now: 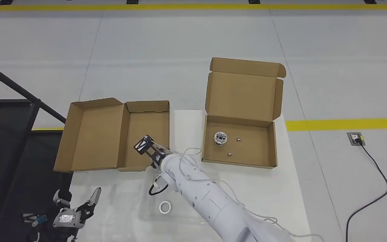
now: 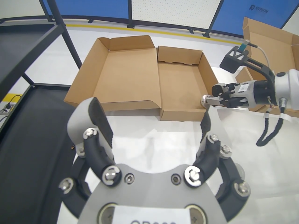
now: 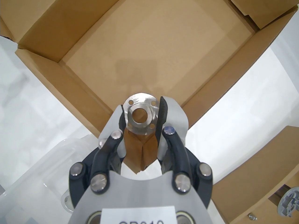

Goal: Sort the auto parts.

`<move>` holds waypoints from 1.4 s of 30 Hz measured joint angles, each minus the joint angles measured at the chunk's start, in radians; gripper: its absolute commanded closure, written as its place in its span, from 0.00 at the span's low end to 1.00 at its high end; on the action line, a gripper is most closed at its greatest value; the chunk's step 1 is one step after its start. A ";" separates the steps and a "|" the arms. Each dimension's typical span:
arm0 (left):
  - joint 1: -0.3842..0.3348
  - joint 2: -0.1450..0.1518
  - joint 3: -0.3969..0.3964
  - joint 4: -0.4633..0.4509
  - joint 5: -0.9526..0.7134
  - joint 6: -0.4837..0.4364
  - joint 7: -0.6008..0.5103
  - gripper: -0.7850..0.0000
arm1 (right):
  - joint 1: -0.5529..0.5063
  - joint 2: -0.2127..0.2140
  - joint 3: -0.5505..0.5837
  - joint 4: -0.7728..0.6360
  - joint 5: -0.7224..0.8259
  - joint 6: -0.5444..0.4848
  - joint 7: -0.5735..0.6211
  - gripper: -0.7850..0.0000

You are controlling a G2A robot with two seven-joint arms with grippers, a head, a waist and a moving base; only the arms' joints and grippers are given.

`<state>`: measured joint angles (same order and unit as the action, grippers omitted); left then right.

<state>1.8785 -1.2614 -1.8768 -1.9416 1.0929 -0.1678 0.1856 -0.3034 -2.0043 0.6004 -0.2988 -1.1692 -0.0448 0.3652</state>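
Boxes: you have the left box (image 1: 151, 121) and the right box (image 1: 254, 136), both in plain brown cardboard.
Flange: the flange (image 3: 149, 108) held in the right gripper (image 3: 142, 111) reads shiny silver to you.
Jaws: on that one and the left gripper (image 2: 151, 110) you see pale grey shells, black pads and black links.
Counter: your counter (image 1: 284, 181) is white, with a white ring (image 1: 165, 207) on it.
Floor: pale grey, crossed by a yellow line (image 1: 338, 124).
Panels: a white dotted board (image 2: 161, 8) stands between blue boards (image 2: 252, 19).
Rack: the rack (image 1: 18, 157) is black.
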 measured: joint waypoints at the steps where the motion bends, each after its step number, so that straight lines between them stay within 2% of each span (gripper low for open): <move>1: 0.000 0.000 0.000 0.000 0.000 -0.001 0.000 0.00 | 0.000 0.000 0.001 -0.001 -0.001 0.003 -0.004 0.51; 9: -0.003 -0.002 -0.007 0.002 -0.001 -0.006 -0.003 0.00 | -0.004 0.002 0.011 -0.027 -0.013 0.018 -0.062 0.54; 13: -0.004 -0.002 -0.010 0.001 -0.005 -0.009 -0.006 0.00 | -0.008 0.010 0.022 -0.065 -0.018 -0.016 -0.129 0.53; 18: -0.010 -0.003 -0.006 0.001 0.000 -0.016 -0.011 0.00 | -0.043 0.043 0.039 -0.160 -0.057 -0.096 -0.228 0.53; 22: -0.016 -0.004 -0.003 0.000 0.005 -0.018 -0.014 0.00 | -0.106 0.087 0.056 -0.298 -0.125 -0.139 -0.235 0.53; 27: -0.030 -0.003 -0.006 0.009 0.004 -0.021 -0.024 0.00 | -0.261 0.173 0.113 -0.616 -0.259 -0.196 -0.133 0.52; 32: -0.032 0.001 -0.016 0.010 0.029 -0.064 -0.049 0.00 | -0.497 0.262 0.212 -1.020 -0.397 -0.294 0.059 0.50; 33: -0.031 0.002 -0.018 0.011 0.037 -0.078 -0.055 0.00 | -0.532 0.273 0.227 -1.078 -0.410 -0.322 0.097 0.46; 34: -0.030 0.003 -0.020 0.013 0.042 -0.091 -0.061 0.00 | -0.563 0.282 0.240 -1.128 -0.419 -0.349 0.134 0.36; 35: -0.029 0.004 -0.022 0.016 0.041 -0.111 -0.070 0.00 | -0.597 0.292 0.254 -1.183 -0.422 -0.384 0.184 0.22; 36: -0.029 0.006 -0.023 0.019 0.037 -0.128 -0.078 0.00 | -0.618 0.297 0.261 -1.214 -0.418 -0.411 0.224 0.00; 38: -0.027 0.009 -0.031 0.025 0.022 -0.177 -0.102 0.00 | -0.645 0.305 0.272 -1.256 -0.402 -0.460 0.328 0.00; 41: -0.019 0.017 -0.051 0.031 0.030 -0.272 -0.142 0.00 | -0.652 0.307 0.276 -1.263 -0.387 -0.468 0.474 0.00; 42: -0.017 0.020 -0.057 0.032 0.043 -0.297 -0.148 0.00 | -0.652 0.307 0.276 -1.263 -0.387 -0.466 0.487 0.00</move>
<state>1.8616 -1.2413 -1.9342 -1.9100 1.1361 -0.4647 0.0378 -0.9556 -1.6971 0.8762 -1.5616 -1.5564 -0.5110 0.8520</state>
